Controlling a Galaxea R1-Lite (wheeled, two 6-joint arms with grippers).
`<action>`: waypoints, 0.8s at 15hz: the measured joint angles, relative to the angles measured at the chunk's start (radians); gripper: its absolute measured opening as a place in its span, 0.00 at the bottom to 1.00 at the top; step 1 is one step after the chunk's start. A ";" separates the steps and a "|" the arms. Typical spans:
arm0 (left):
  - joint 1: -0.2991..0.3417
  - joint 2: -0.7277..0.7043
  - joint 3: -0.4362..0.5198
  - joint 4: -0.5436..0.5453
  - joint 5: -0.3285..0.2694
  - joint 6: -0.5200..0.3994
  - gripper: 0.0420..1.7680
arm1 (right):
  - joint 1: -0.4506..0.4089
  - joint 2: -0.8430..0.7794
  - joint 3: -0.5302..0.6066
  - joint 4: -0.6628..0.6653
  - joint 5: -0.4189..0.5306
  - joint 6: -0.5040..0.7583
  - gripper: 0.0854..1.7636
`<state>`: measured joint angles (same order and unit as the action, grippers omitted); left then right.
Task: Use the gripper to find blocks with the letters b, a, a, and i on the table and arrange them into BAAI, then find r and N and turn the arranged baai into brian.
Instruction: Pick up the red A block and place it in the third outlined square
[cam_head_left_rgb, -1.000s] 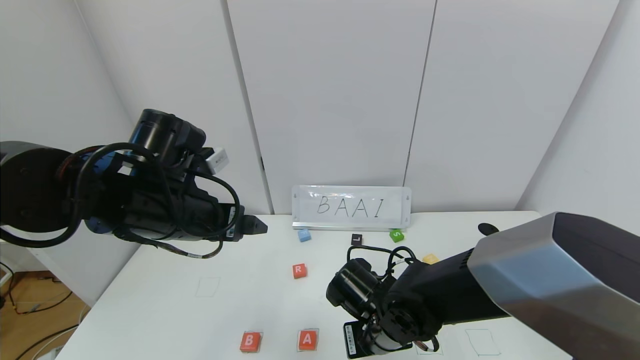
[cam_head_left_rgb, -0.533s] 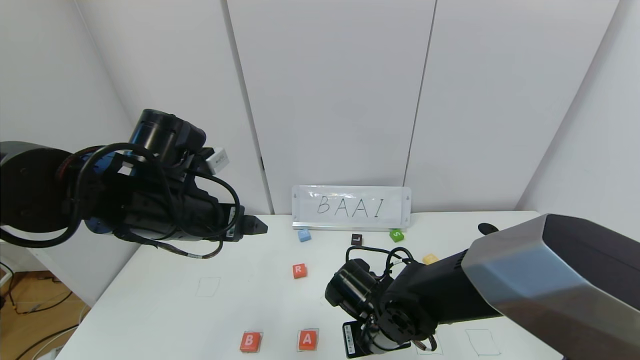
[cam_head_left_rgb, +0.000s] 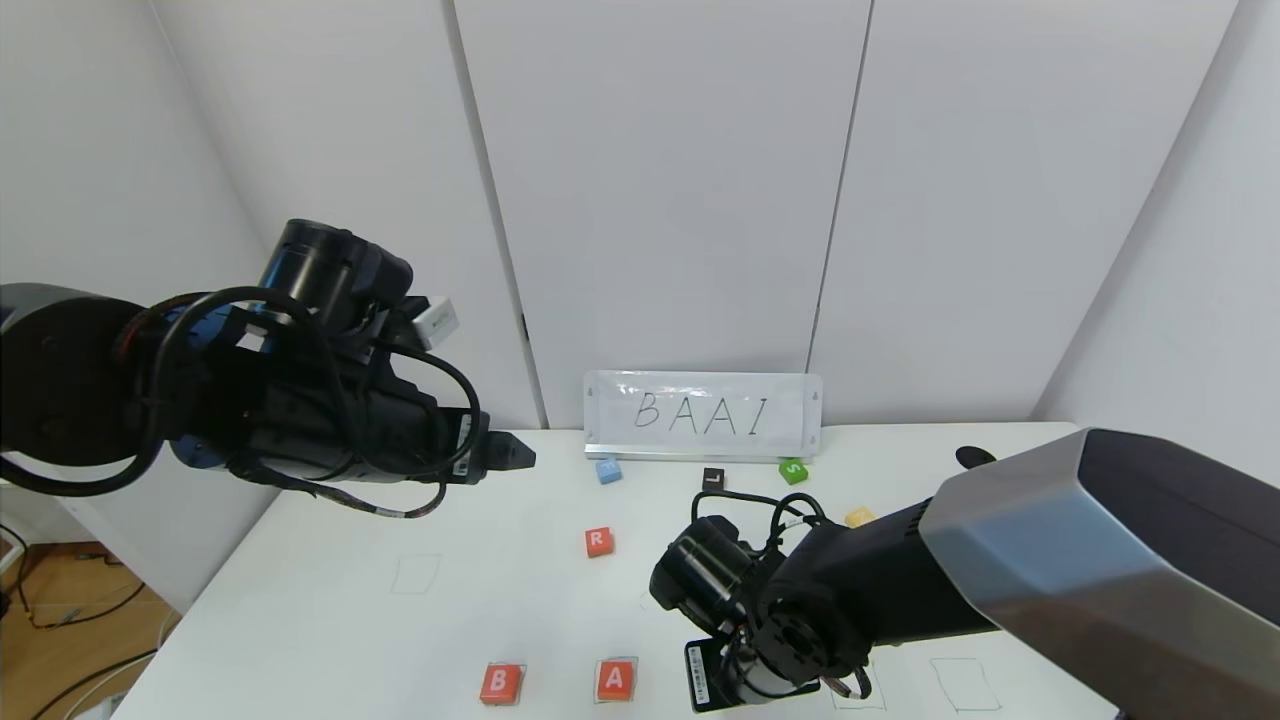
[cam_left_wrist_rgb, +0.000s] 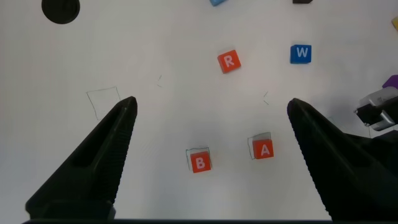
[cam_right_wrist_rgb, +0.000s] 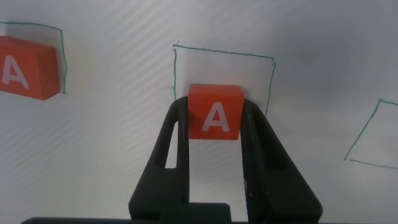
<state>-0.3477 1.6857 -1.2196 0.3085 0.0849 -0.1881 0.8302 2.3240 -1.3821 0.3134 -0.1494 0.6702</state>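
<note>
My right gripper is shut on an orange A block, held over a green square outline on the white table; I cannot tell whether it touches the table. In the head view the right wrist hides both. Orange B and the other orange A sit in outlines at the front. Orange R lies mid-table. My left gripper is open and raised high at the left. A purple block shows partly; its letter is hidden.
A BAAI sign stands at the back. A light blue block, a black L, a green S and a yellow block lie near it. A blue W lies near R. An empty outline is at the front right.
The right arm has shifted slightly to the left with the A block in its gripper. The left arm has not moved.
</note>
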 joint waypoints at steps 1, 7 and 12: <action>0.000 0.000 0.000 0.000 0.000 0.000 0.97 | 0.000 0.000 0.000 0.000 0.000 0.000 0.27; -0.001 0.000 0.000 0.000 0.000 0.000 0.97 | 0.000 0.001 0.000 0.001 0.000 0.001 0.48; 0.000 0.000 0.000 -0.001 0.000 0.000 0.97 | -0.001 0.001 0.000 0.001 0.000 0.000 0.70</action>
<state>-0.3481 1.6857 -1.2194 0.3077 0.0849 -0.1885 0.8289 2.3249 -1.3821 0.3143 -0.1494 0.6698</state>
